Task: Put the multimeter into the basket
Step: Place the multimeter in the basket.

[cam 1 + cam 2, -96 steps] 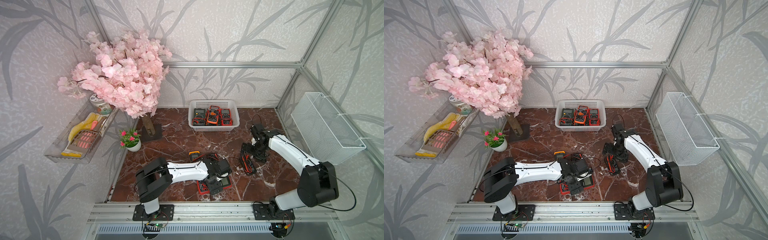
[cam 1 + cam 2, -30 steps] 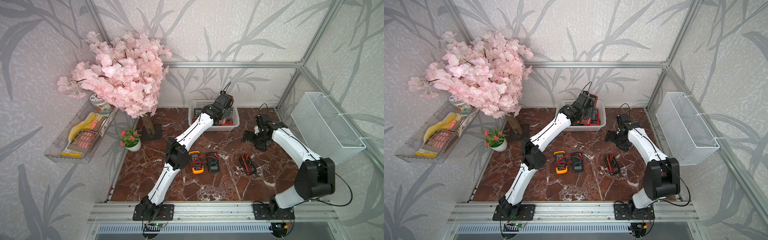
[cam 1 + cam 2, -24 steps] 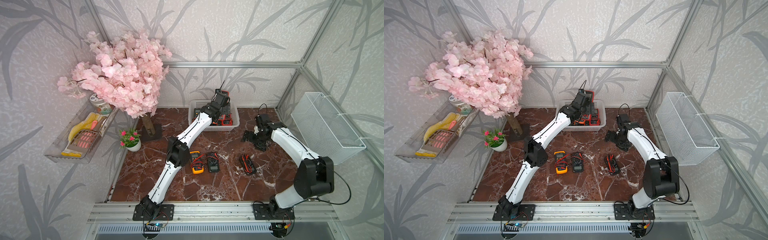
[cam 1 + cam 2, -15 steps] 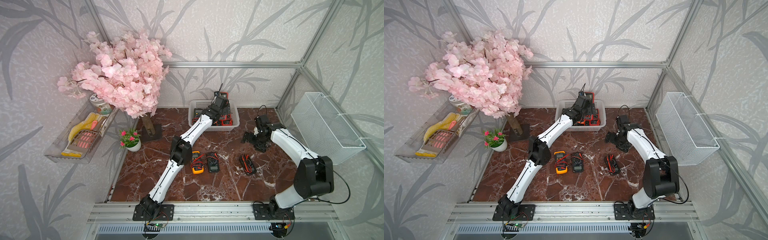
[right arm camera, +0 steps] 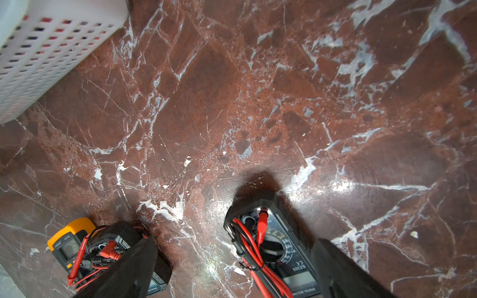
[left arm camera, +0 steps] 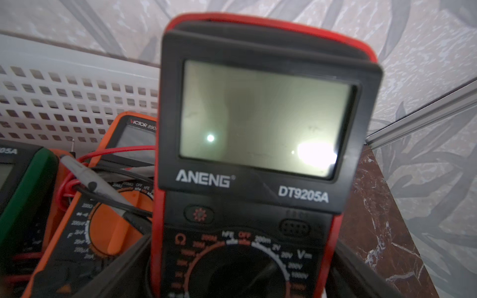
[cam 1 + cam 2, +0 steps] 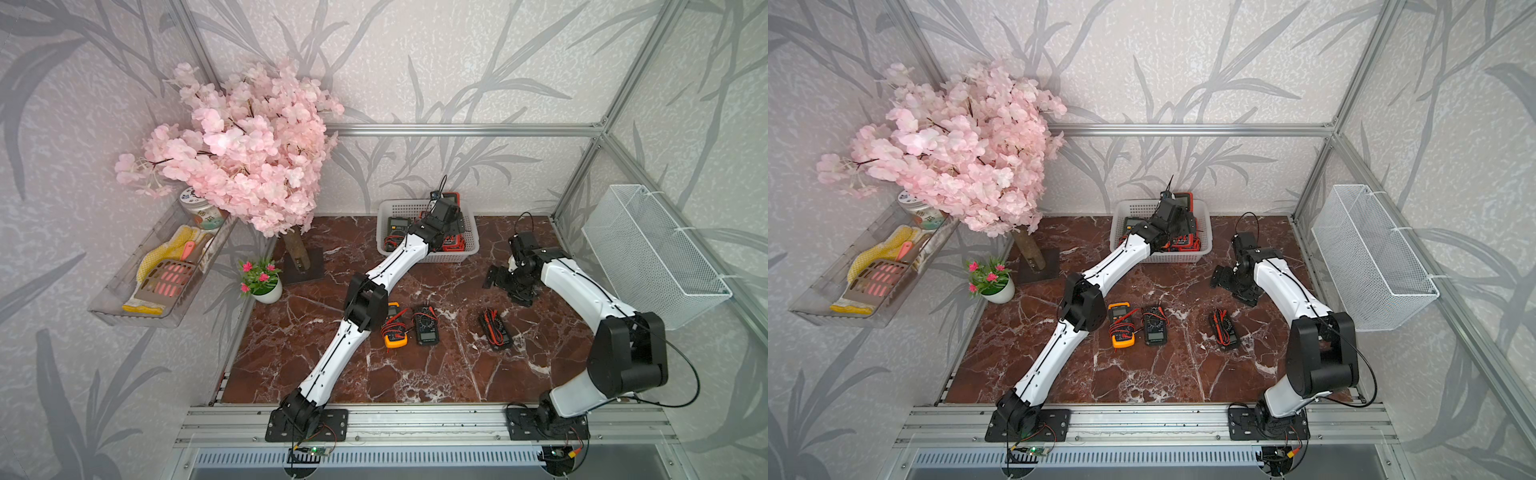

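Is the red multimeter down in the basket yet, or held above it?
Held, not set down: the red multimeter sits between the fingers of the left gripper, its screen end sticking up above the rim of the basket.

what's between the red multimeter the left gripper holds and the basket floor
Other multimeters lie in between; the basket is open-topped and the red multimeter, clamped in the left gripper, hangs above it. The orange multimeter, a green one and loose test leads lie close beside it inside, so it may settle partly on them.
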Tool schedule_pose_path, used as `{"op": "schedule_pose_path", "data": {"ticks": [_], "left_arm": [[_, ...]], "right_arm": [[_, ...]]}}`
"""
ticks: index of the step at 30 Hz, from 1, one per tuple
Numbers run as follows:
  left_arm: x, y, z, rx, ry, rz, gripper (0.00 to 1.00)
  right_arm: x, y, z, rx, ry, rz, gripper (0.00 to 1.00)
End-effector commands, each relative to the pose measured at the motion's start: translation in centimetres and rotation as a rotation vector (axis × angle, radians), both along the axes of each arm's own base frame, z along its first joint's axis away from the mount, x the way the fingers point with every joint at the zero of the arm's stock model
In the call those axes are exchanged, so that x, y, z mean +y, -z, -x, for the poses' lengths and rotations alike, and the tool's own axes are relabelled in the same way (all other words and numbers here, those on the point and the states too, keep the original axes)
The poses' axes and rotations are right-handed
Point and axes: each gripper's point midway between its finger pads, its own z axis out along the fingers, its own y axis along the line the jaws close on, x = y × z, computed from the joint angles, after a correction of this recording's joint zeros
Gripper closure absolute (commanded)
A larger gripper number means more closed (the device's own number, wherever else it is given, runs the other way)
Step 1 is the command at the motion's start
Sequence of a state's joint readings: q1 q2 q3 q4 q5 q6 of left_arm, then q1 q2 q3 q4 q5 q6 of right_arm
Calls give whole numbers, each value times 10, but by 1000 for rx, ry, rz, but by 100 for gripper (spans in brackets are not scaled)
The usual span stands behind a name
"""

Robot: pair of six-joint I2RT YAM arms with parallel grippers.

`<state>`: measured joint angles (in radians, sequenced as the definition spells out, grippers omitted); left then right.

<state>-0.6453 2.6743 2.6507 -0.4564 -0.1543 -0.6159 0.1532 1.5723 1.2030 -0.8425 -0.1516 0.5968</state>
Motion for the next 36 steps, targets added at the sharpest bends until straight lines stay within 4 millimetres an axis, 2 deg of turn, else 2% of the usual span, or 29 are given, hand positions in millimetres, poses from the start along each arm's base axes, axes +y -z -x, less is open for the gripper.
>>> {"op": "schedule_pose_path", "data": {"ticks": [1, 2, 6, 12, 14, 18, 21, 24, 29, 36], "left_arm": [[-7, -17, -4, -30, 4, 65, 3], [-9, -17, -2, -27, 10, 68, 0], [-12, -27, 0, -33, 24, 91, 0], [-16, -53, 2, -50, 42, 170, 0], [-12, -58, 1, -49, 22, 178, 0], [3, -42, 7, 25, -5, 116, 0], [3, -33, 17, 80, 25, 95, 0], [-1, -35, 26, 103, 78, 95, 0], [8, -43, 36, 139, 90, 71, 0], [19, -31, 48, 281, 122, 125, 0]], "right_arm": [[-7, 1, 2, 16, 13, 30, 1], [-7, 0, 2, 15, 14, 31, 1], [-8, -2, 2, 9, 18, 36, 1], [-11, -5, 3, 3, 26, 49, 1], [-11, -6, 2, -1, 27, 48, 1], [-11, -8, 3, -5, 25, 46, 1], [-10, -10, 2, -12, 22, 44, 1], [-10, -11, 1, -15, 16, 44, 1], [-9, -11, -2, -18, 8, 44, 1], [-7, -10, -5, -24, 7, 34, 1]]}}
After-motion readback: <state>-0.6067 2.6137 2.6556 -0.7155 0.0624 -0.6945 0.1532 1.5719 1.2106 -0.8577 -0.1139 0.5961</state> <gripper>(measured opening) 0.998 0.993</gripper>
